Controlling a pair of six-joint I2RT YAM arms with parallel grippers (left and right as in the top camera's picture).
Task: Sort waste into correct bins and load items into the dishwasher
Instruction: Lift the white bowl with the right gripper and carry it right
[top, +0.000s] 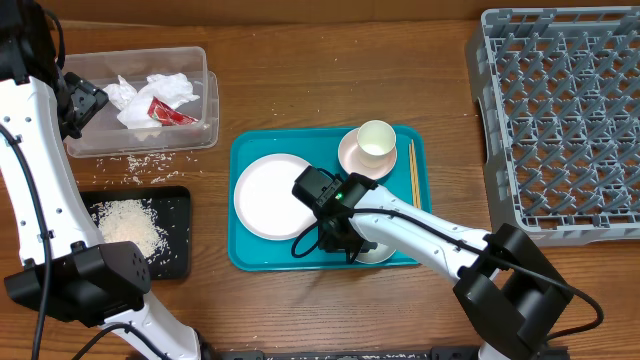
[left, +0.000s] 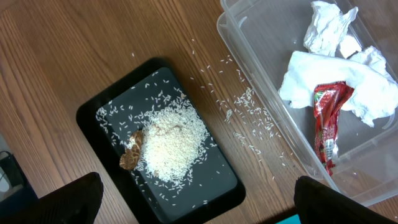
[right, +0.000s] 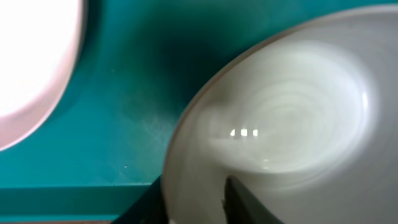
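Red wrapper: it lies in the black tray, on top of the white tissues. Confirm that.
Not quite. The red wrapper does lie on the white tissues, but in the clear tub, not the black tray. That tray holds rice and a brown scrap. The left wrist view shows it.

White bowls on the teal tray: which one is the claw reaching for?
The empty bowl at the tray's robot-side edge, its rim straddled by the right gripper; the other bowl holds a cup.
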